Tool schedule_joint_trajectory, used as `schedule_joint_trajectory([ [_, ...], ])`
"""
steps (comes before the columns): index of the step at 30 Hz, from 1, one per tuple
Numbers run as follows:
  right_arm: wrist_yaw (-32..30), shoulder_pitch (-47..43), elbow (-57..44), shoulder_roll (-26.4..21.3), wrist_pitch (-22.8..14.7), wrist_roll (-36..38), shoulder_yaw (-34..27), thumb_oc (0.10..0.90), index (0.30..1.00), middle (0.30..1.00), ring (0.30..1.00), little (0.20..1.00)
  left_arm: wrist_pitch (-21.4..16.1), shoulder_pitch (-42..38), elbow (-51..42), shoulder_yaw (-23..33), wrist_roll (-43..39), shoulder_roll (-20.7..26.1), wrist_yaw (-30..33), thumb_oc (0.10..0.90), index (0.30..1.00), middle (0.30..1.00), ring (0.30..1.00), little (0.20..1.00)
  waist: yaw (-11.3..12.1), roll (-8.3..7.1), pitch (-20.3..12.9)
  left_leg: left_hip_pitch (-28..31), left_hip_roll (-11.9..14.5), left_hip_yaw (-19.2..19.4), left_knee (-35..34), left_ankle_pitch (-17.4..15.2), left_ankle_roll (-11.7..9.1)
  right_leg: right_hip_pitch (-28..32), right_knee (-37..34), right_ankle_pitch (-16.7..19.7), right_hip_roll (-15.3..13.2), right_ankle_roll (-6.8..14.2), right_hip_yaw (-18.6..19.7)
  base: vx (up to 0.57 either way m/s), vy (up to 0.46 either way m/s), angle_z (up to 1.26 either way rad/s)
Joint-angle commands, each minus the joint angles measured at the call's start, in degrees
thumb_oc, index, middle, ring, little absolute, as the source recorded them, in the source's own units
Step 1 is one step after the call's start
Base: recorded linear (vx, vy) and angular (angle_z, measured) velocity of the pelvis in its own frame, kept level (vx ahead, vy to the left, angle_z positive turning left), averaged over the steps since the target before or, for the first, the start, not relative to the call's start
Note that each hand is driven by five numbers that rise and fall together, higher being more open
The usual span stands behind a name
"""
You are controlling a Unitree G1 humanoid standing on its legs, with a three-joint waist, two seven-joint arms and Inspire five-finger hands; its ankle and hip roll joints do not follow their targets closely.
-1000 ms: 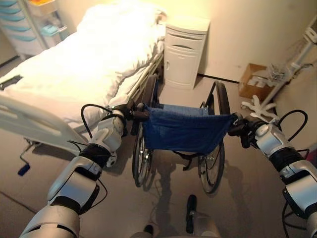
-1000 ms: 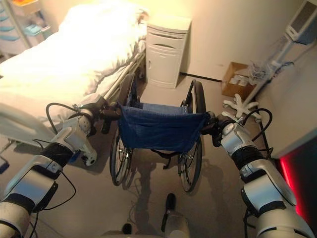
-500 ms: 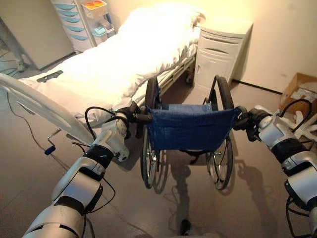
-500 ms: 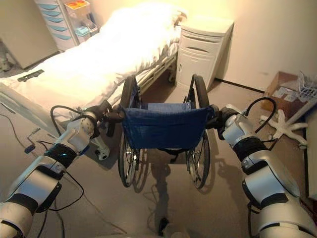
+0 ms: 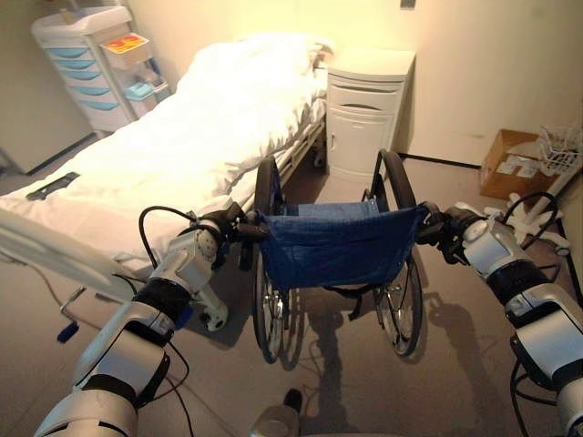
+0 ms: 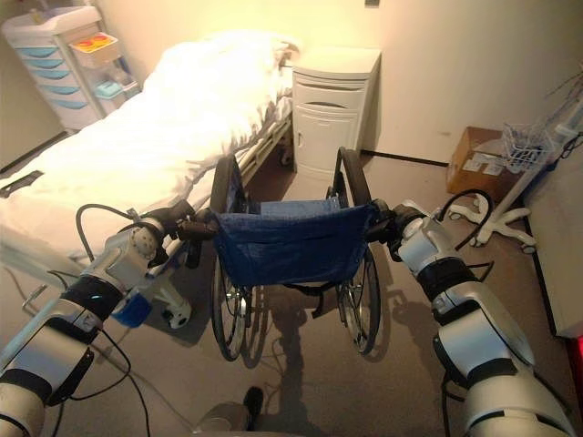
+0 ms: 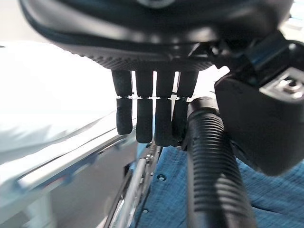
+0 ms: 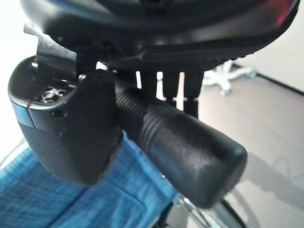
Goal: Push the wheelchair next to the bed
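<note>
Both hands on the wheelchair's push handles, chair rolling in beside the bed.

Left hand (image 5: 221, 238) wraps the left ribbed handle (image 7: 213, 175), fingers (image 7: 145, 118) curled over it; right hand (image 6: 393, 226) grips the right handle (image 8: 175, 147), likely closed round it though its fingers sit mostly behind the grip. A two-handed hold keeps the push straight. The wheelchair (image 5: 337, 246), with its blue fabric backrest and big spoked wheels, stands empty, its left wheel just beside the bed (image 5: 182, 137) rail, facing the white bedside cabinet (image 5: 364, 114) at the far wall.
</note>
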Motion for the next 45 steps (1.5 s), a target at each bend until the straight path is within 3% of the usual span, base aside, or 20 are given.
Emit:
schedule_joint_trajectory([
  [1, 3.3, 3.8, -4.3, 5.9, -8.2, 5.1, 2.0, 0.400, 0.300, 0.300, 0.300, 0.300, 1.0, 3.3, 8.9, -3.1, 2.1, -0.1, -0.1, 0.400, 0.300, 0.300, 0.300, 0.300, -2.5, -3.82, 2.5, -4.8, -2.2, -0.5, -0.7, 3.1, 1.3, 3.6, 1.1, 12.4, -3.6, 8.8, -3.7, 0.14, 0.265, -0.71],
  [3, 2.1, 3.1, -3.2, 6.4, -9.9, 5.6, 1.7, 0.400, 0.300, 0.300, 0.300, 0.300, 1.4, 2.5, 8.9, -3.4, 2.0, 0.4, 0.6, 0.400, 0.300, 0.300, 0.300, 0.300, -2.4, -3.84, 2.6, -4.1, -2.6, 0.3, -2.1, 2.8, 1.8, 1.6, 1.3, 15.4, -4.7, 9.2, -4.3, 0.09, 0.172, -0.54],
  [10, -1.1, 0.3, 0.4, 8.9, -13.2, 8.8, 2.1, 0.400, 0.300, 0.300, 0.300, 0.300, 1.2, 1.7, 10.1, -3.0, 1.0, -0.1, 4.6, 0.400, 0.300, 0.300, 0.300, 0.300, -1.2, -4.28, 1.6, -3.2, -3.4, 2.9, -3.5, 1.6, 2.6, -0.3, 0.1, 20.4, -7.1, 10.0, -7.3, 0.07, 0.098, -0.31],
  [16, -4.3, -1.6, 3.3, 12.3, -16.3, 10.5, 2.0, 0.400, 0.300, 0.300, 0.300, 0.300, -0.2, 2.3, 11.2, -1.9, 0.3, -0.4, 7.6, 0.400, 0.300, 0.300, 0.300, 0.300, 0.5, -3.98, 0.6, -1.5, -3.7, 5.7, -4.7, 0.9, 2.9, -0.1, -1.3, 21.9, -8.4, 10.6, -11.6, 0.01, 0.031, -0.23],
  [20, -5.6, -3.0, 4.0, 13.6, -18.7, 9.9, 2.3, 0.400, 0.300, 0.300, 0.300, 0.300, 0.4, 3.2, 10.9, -1.0, 0.1, -1.0, 9.5, 0.400, 0.300, 0.300, 0.300, 0.300, 1.4, -3.75, -0.1, -0.3, -3.8, 7.7, -5.5, 0.9, 3.0, 0.0, -2.9, 20.5, -7.1, 10.2, -15.4, -0.03, 0.009, -0.19],
  [21, -5.7, -3.4, 4.5, 13.9, -19.5, 9.7, 2.2, 0.590, 0.585, 0.585, 0.585, 0.585, 1.2, 3.9, 10.6, -0.5, -0.2, -1.2, 10.5, 0.400, 0.300, 0.300, 0.300, 0.300, 2.0, -3.84, -0.4, 0.0, -3.8, 9.0, -5.4, 0.7, 2.9, -0.2, -2.7, 20.2, -6.6, 10.1, -17.9, -0.03, -0.021, -0.44],
  [22, -5.9, -3.5, 4.6, 14.2, -19.9, 9.4, 2.2, 0.800, 0.900, 0.900, 0.900, 0.900, 1.7, 4.4, 10.3, 0.0, 0.1, -1.3, 10.7, 0.436, 0.354, 0.354, 0.354, 0.354, 2.6, -3.93, -0.4, 0.2, -3.7, 9.9, -5.4, 0.7, 2.8, 0.0, -3.0, 20.3, -6.8, 10.1, -19.6, -0.05, -0.050, -0.56],
  [23, -6.6, -4.0, 4.6, 14.5, -20.3, 9.5, 2.4, 0.800, 0.900, 0.900, 0.900, 0.900, 2.8, 5.0, 9.7, 0.6, 0.9, -1.3, 10.7, 0.800, 0.900, 0.900, 0.900, 0.900, 3.3, -4.03, -0.5, 0.6, -3.6, 11.0, -5.4, 0.6, 2.6, 0.5, -3.8, 20.4, -7.1, 10.0, -21.8, -0.04, -0.055, -0.60],
  [30, -7.8, -6.8, 7.6, 14.4, -21.7, 11.1, 2.7, 0.800, 0.900, 0.900, 0.900, 0.900, 3.3, 5.0, 9.6, -0.5, 2.3, -1.2, 9.3, 0.800, 0.900, 0.900, 0.900, 0.900, 4.9, -4.52, -1.0, 1.1, -3.7, 10.6, -4.8, -0.1, 3.0, 1.3, -2.5, 20.3, -7.2, 9.9, -23.6, 0.01, -0.078, -0.21],
  [38, -5.0, -7.3, 7.9, 12.3, -17.4, 12.9, 2.2, 0.800, 0.900, 0.900, 0.900, 0.900, 1.4, 4.6, 8.6, -0.9, 2.5, 0.3, 9.3, 0.800, 0.900, 0.900, 0.900, 0.900, 4.9, -4.93, -0.9, 1.9, -3.7, 9.8, -5.0, -0.6, 3.1, 1.1, -2.2, 20.0, -7.1, 9.8, -24.3, 0.00, -0.057, 0.05],
  [41, -3.8, -7.4, 6.6, 10.9, -16.0, 13.8, 2.1, 0.800, 0.900, 0.900, 0.900, 0.900, 1.3, 4.9, 7.4, -0.6, -1.2, 1.2, 7.9, 0.800, 0.900, 0.900, 0.900, 0.900, 4.6, -5.11, -0.6, 2.3, -3.6, 9.7, -5.2, -0.6, 3.1, 1.0, -2.0, 20.1, -7.0, 9.9, -24.2, -0.02, -0.041, 0.11],
  [44, -1.7, -7.4, 1.5, 7.9, -12.6, 17.0, 0.7, 0.800, 0.900, 0.900, 0.900, 0.900, 1.0, 7.8, 3.6, 3.3, -14.9, 1.3, 6.4, 0.800, 0.900, 0.900, 0.900, 0.900, 4.4, -5.40, -0.1, 3.1, -3.6, 9.4, -5.4, -1.0, 3.2, 0.9, -1.3, 20.2, -7.0, 10.0, -23.9, -0.02, -0.025, 0.04],
  [45, -1.6, -7.4, 1.1, 7.7, -12.4, 17.1, 0.5, 0.800, 0.900, 0.900, 0.900, 0.900, 1.1, 8.0, 3.3, 3.5, -15.5, 1.3, 6.6, 0.800, 0.900, 0.900, 0.900, 0.900, 4.3, -5.46, -0.3, 2.9, -3.6, 9.4, -5.3, -0.9, 3.2, 0.7, -1.5, 20.3, -6.9, 10.0, -23.9, 0.00, 0.000, 0.00],
])
